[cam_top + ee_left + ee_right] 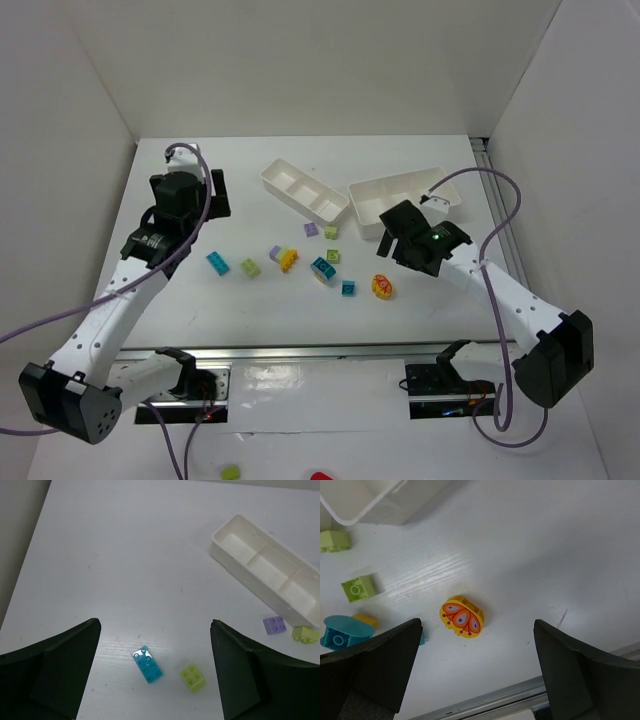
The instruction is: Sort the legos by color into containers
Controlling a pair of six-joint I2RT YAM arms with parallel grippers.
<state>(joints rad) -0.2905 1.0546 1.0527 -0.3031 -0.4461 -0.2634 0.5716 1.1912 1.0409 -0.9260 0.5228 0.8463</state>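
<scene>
Two white three-compartment trays [303,190] [405,200] lie at the back; both look empty. Loose legos lie in front of them: a cyan brick [216,263], a lime brick [250,267], lavender [275,253], yellow [289,260], teal [322,269] and a yellow-orange butterfly piece [383,287]. My left gripper [205,195] is open, above the table. In its wrist view the cyan brick [147,664] and lime brick [192,677] lie between its fingers. My right gripper [395,235] is open and empty, above the butterfly piece [462,616].
A lavender brick [274,625] and a lime brick [306,633] lie beside the left tray [267,570]. A metal rail [330,350] runs along the table's front edge. White walls enclose the left, back and right. A lime piece [231,472] lies off the table in front.
</scene>
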